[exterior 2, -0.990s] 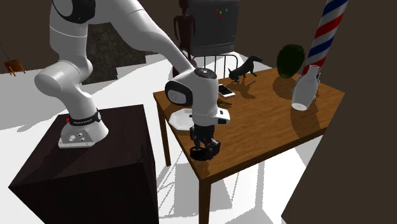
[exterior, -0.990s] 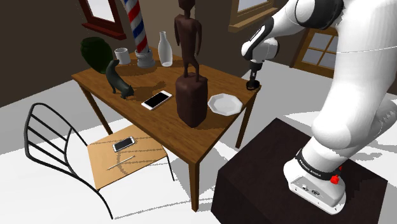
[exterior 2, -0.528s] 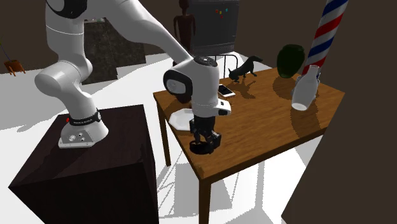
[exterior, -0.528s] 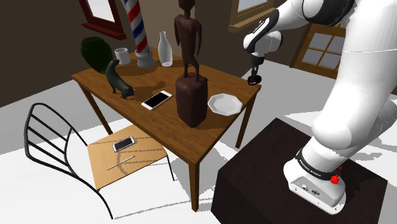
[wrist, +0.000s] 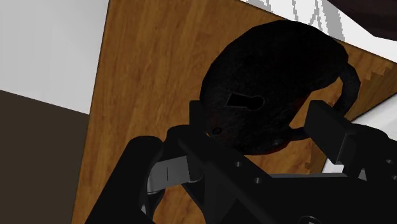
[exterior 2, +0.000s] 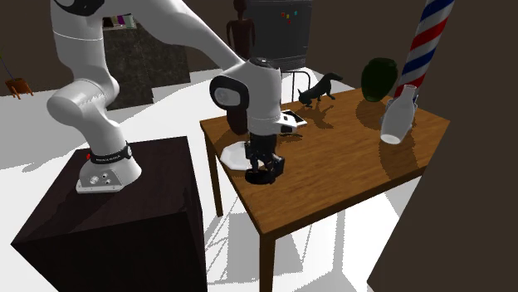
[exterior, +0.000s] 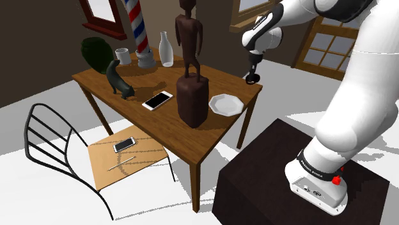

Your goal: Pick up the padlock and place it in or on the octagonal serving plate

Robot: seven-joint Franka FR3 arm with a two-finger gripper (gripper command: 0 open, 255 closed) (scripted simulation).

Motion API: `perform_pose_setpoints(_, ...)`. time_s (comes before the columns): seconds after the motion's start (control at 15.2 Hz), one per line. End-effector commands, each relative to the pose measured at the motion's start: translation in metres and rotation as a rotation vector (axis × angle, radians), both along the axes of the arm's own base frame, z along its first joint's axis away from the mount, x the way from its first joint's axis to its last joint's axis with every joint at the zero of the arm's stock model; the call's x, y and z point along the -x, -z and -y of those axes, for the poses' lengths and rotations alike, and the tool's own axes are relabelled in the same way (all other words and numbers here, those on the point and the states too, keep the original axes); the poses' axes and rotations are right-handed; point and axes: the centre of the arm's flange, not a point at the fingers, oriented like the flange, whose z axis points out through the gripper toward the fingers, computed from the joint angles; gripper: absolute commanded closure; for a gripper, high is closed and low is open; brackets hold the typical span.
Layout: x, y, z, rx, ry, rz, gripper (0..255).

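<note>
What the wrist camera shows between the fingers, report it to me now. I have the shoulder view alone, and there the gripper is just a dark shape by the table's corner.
Observer: The wrist view shows the gripper shut on a round black padlock, with its keyhole facing the camera.
Operator: Tell me what lies behind it.
Observer: In the wrist view a brown wooden table lies beyond the padlock, and the table's edge and white floor are close by.
Operator: Place it against the plate.
Observer: In the second exterior view the white octagonal plate lies on the table just to that view's left of the gripper, which partly hides it.
</note>
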Motion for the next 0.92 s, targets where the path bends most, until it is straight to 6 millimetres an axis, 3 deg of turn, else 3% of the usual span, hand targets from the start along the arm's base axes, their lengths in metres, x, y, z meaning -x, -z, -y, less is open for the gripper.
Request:
perform_pose_setpoints(0.0,0.001,-0.001,-0.025,0.000,0.001,0.000,255)
perform_pose_setpoints(0.86,-0.002,-0.007,-0.196,0.000,0.001,0.000,255)
